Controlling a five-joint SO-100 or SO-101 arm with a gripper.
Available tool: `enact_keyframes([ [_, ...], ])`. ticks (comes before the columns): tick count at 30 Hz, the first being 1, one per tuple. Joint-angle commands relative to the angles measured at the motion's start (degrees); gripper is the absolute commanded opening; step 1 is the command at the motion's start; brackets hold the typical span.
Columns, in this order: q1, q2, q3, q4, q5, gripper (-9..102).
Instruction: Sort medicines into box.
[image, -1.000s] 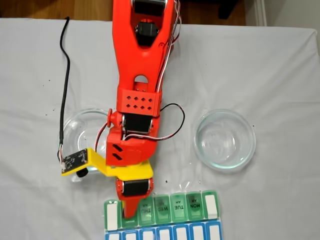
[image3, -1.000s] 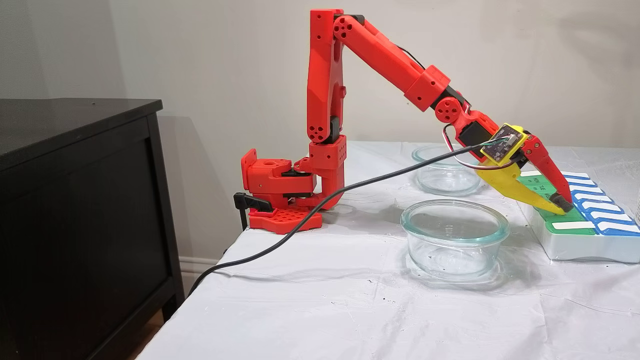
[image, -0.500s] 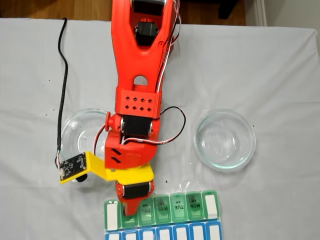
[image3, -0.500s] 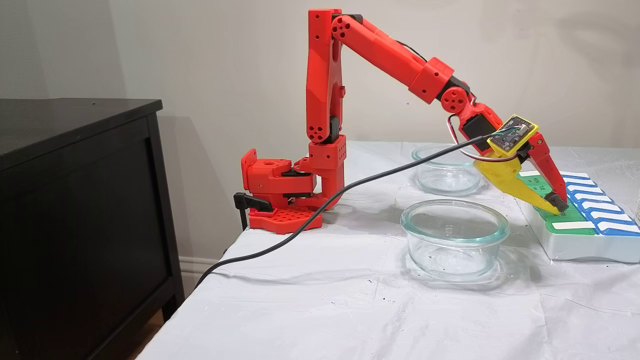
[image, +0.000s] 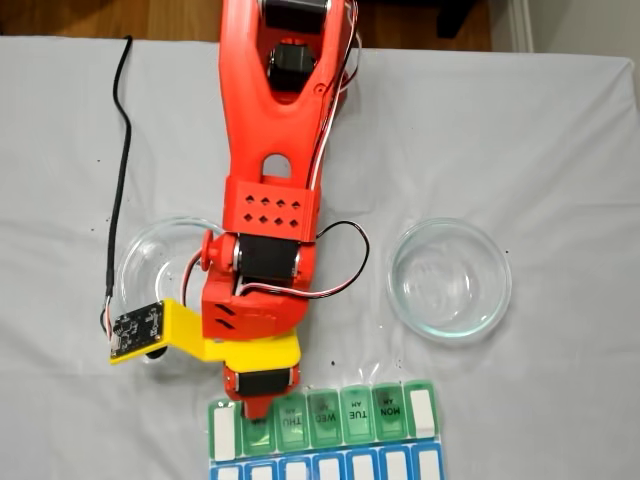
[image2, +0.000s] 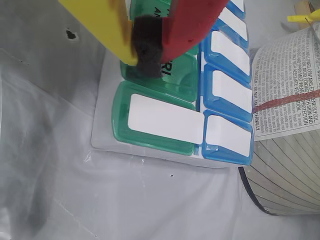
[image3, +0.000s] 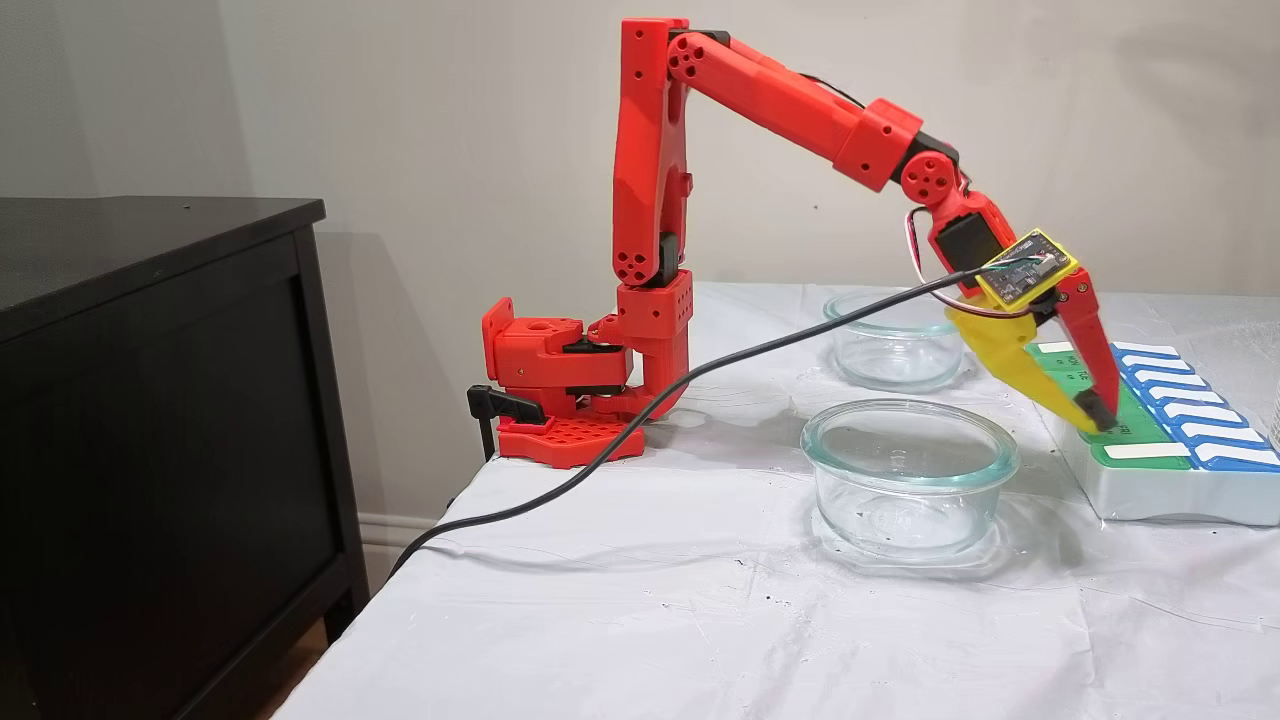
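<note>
The box (image: 345, 410) lies at the table's near edge in a fixed view, its green day-labelled lids closed above a blue row. My gripper (image: 255, 408), one yellow finger and one red, is shut, and its black foam tip hangs just over the green lid second from the left end. The wrist view has the gripper (image2: 147, 47) above the lid next to the end compartment of the box (image2: 150, 140). From the side, the gripper (image3: 1098, 415) points steeply down at the box (image3: 1150, 490). The medicines are out of view.
Two clear glass dishes (image: 150, 265) (image: 450, 278) stand either side of the arm, and both look empty. A black cable (image: 120, 150) trails across the cloth at the left. A paper-labelled container (image2: 290, 100) stands beside the box. A dark cabinet (image3: 150, 400) flanks the table.
The wrist has risen and tipped steeper. The gripper tip has drawn back a little toward the arm's base along the green lids and stays shut.
</note>
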Motion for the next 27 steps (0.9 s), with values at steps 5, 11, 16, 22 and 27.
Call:
enact_keyframes([
  [5,-0.1,1.5,1.1,-1.5,-0.1,0],
  [11,-1.0,15.5,8.2,-9.1,-1.5,0],
  [16,-2.4,33.6,14.5,-7.6,0.0,0],
  [22,-5.5,54.2,24.7,-2.4,-0.2,0],
  [27,-9.2,75.1,37.2,6.2,-3.0,0],
])
